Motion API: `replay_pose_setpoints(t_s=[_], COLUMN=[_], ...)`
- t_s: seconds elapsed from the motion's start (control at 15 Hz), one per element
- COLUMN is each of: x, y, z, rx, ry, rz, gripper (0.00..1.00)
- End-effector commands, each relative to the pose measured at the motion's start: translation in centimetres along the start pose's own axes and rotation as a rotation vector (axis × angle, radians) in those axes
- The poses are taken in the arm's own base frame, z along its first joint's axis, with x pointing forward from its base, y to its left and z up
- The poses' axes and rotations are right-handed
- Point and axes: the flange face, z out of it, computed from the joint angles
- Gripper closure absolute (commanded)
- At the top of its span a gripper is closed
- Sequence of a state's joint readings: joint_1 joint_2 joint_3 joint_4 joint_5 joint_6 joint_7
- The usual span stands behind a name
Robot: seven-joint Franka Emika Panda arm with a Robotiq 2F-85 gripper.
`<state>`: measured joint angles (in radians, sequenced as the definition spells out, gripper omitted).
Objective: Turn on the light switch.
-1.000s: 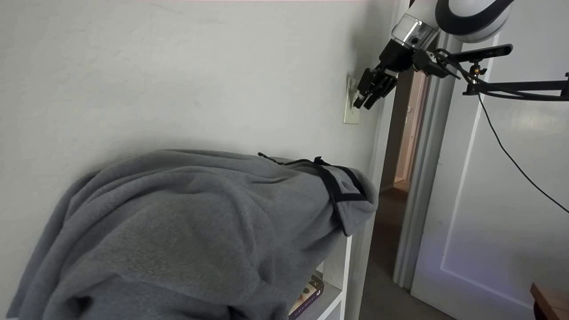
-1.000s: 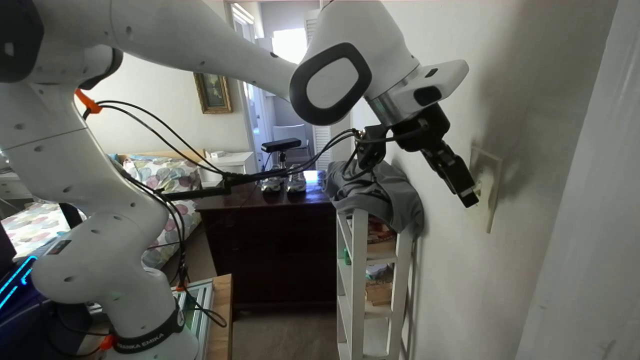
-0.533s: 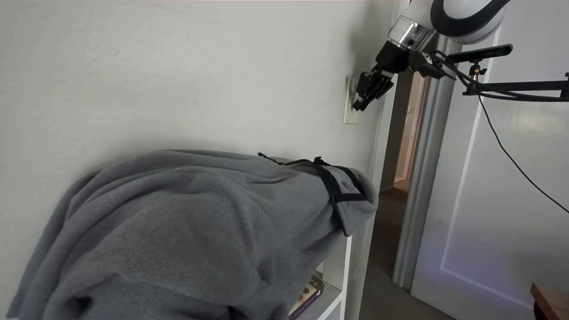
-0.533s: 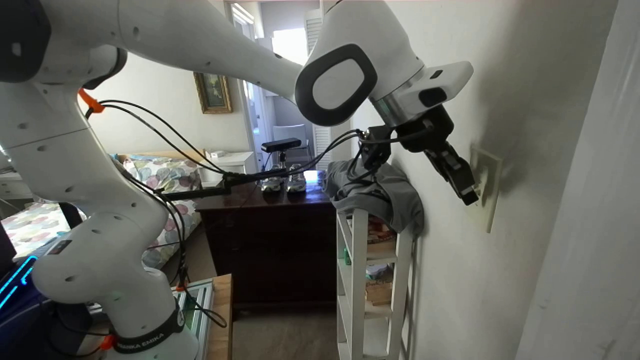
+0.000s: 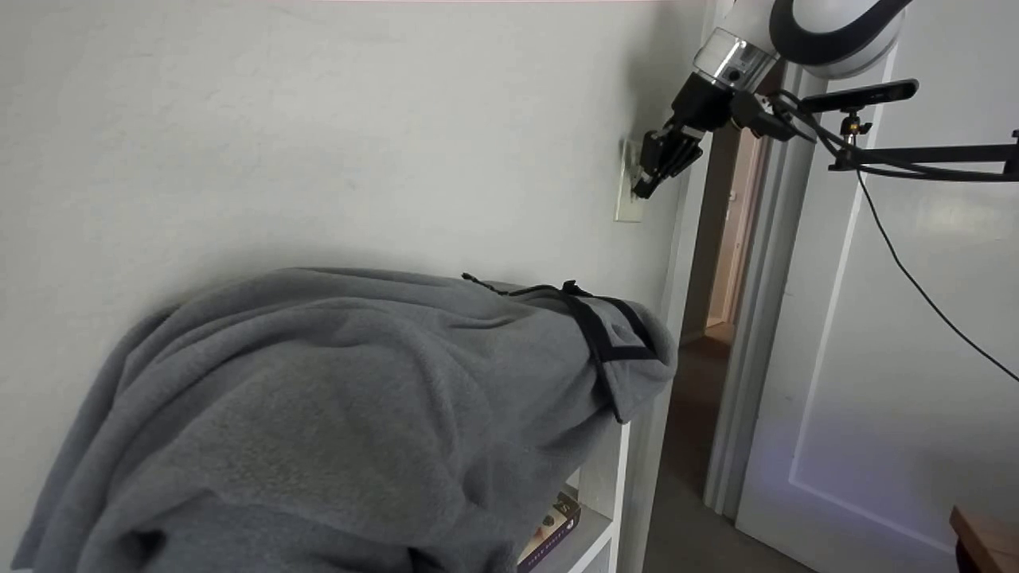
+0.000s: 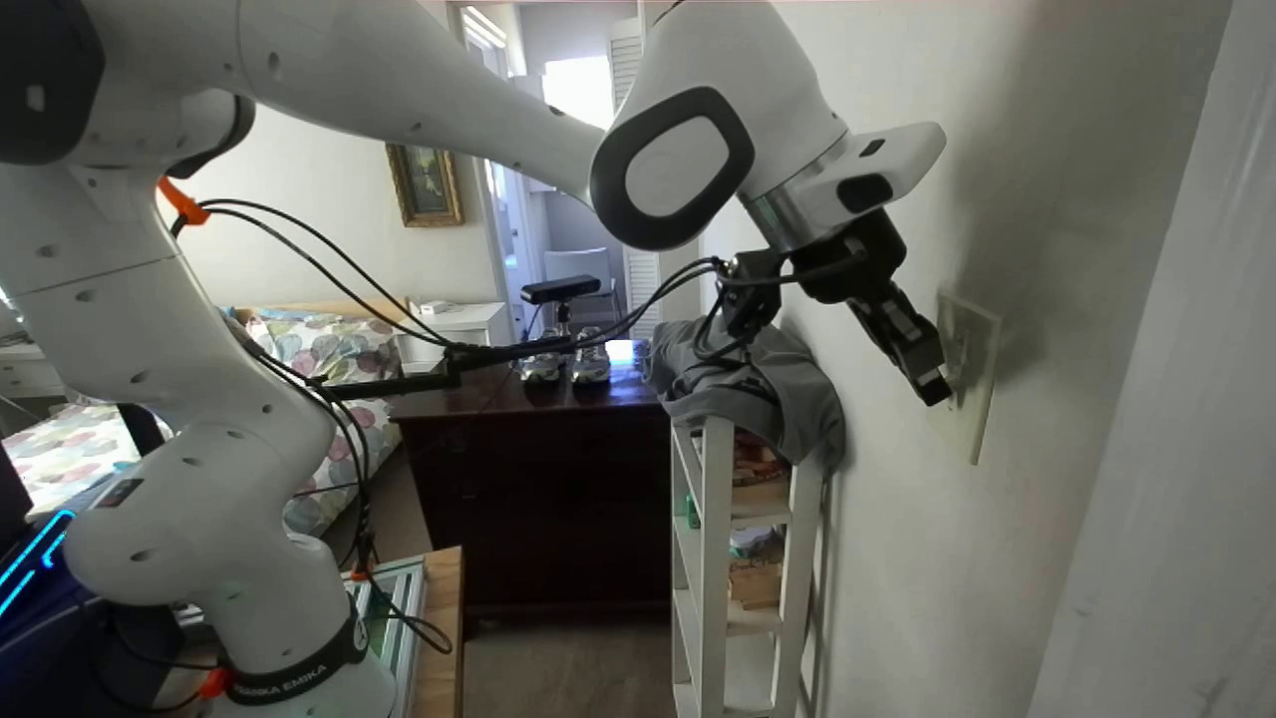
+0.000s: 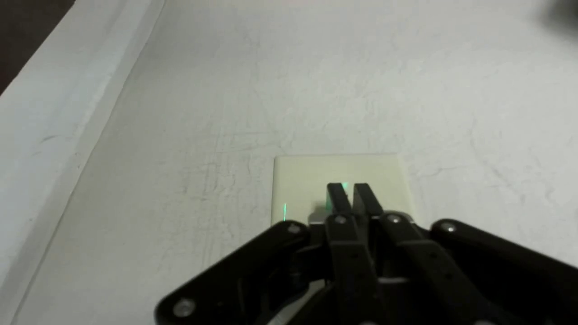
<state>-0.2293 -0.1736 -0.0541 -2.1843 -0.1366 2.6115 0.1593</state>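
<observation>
The light switch is a cream-white upright plate on the wall. It shows in both exterior views point(image 5: 627, 208) point(image 6: 977, 419) and in the wrist view point(image 7: 300, 176). My gripper is black and points down at a slant, its tips in front of the middle of the plate, in both exterior views point(image 5: 643, 189) point(image 6: 934, 387). In the wrist view point(image 7: 347, 189) its fingers are drawn together with a narrow gap. I see nothing held there. The toggle is mostly hidden by the fingers, and I cannot tell whether the tips touch it.
A grey fleece point(image 5: 358, 398) hangs over the white shelf point(image 6: 713, 558) by the wall, below the switch. A door frame point(image 5: 673, 318) stands close beside the plate, with a white door point(image 5: 876, 358) beyond. A camera on a bar point(image 5: 868, 95) and loose cables point(image 6: 658, 289) are near the arm.
The fingers have come closer together over the last second. The gripper has shifted slightly toward the wall and the plate, with almost no motion in the last half second.
</observation>
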Motion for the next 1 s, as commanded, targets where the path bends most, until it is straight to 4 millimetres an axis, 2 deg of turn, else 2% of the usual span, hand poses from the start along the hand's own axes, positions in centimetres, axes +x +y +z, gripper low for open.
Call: replay_pose_setpoints(t_s=[0.0, 0.47, 0.73, 0.8, 0.87, 0.93], x=[0.7, 1.5, 1.4, 1.2, 1.0, 0.8], y=[0.0, 0.1, -0.1, -0.2, -0.2, -0.3], z=[-1.8, -4.6, -4.9, -5.2, -5.5, -6.2], rx=[-0.025, -0.036, -0.047, -0.048, -0.057, -0.060], ry=[0.001, 0.024, 0.030, 0.020, 0.007, -0.015], rz=[0.015, 0.027, 0.022, 0.022, 0.025, 0.029], gripper=[0.94, 0.94, 0.94, 0.67, 0.66, 0.59])
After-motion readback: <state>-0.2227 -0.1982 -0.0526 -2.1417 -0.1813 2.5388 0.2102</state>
